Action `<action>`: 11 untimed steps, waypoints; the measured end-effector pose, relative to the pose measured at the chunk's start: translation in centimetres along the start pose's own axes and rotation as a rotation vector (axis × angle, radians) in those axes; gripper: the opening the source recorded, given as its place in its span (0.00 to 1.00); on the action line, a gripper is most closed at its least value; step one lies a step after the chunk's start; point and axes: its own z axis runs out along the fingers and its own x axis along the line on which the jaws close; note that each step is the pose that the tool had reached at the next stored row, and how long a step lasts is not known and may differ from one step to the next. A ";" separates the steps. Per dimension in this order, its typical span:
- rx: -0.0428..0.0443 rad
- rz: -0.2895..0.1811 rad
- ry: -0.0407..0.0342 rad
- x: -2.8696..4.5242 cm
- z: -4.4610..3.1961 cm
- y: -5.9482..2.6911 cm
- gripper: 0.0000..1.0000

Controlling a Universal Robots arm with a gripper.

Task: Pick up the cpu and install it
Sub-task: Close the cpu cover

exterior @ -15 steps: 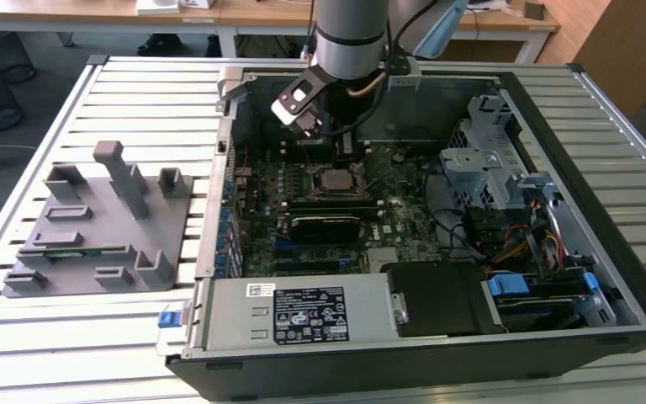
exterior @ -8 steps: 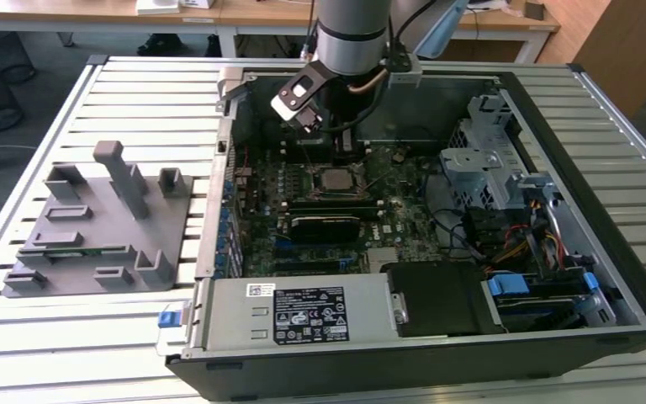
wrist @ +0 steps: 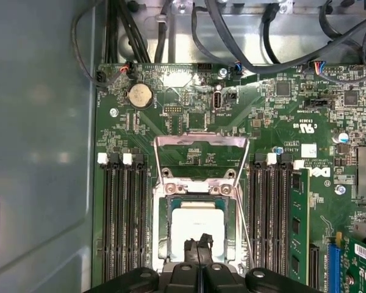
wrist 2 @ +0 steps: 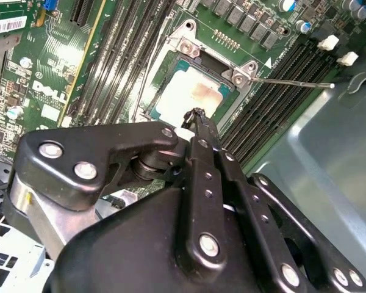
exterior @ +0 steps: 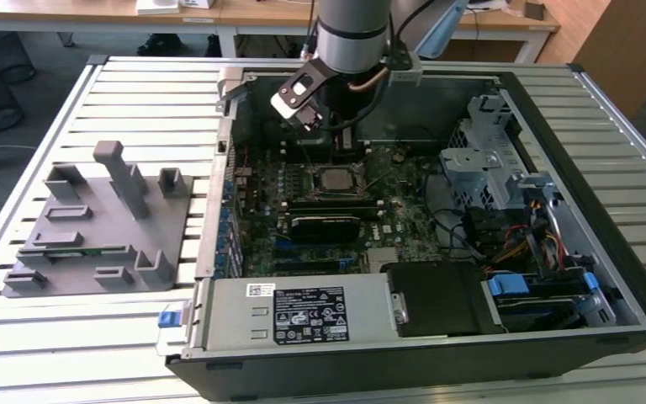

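The cpu point(wrist: 197, 222), a small square chip with a pale silver top, lies flat inside the motherboard socket point(wrist: 165, 213), whose metal load plate point(wrist: 201, 145) is swung open. In the second wrist view the cpu point(wrist 2: 189, 97) sits just beyond my fingertips. My gripper point(wrist: 198, 244) hangs right over the chip's edge, its two black fingers pressed together with nothing between them. In the exterior view the gripper point(exterior: 343, 135) is down inside the open computer case, above the cpu point(exterior: 335, 179).
A grey plastic fixture point(exterior: 93, 227) stands on the slatted table at the exterior view's left. A green memory stick point(wrist: 299, 220) sits in a slot beside the socket. The thin retention lever point(wrist 2: 293, 82) sticks out. Cables point(wrist: 244, 55), a drive cage point(exterior: 480, 160) and the power supply point(exterior: 300, 316) crowd the case.
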 end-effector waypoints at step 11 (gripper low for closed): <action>-0.0003 0.000 0.0000 0.04 -0.95 0.02 0.11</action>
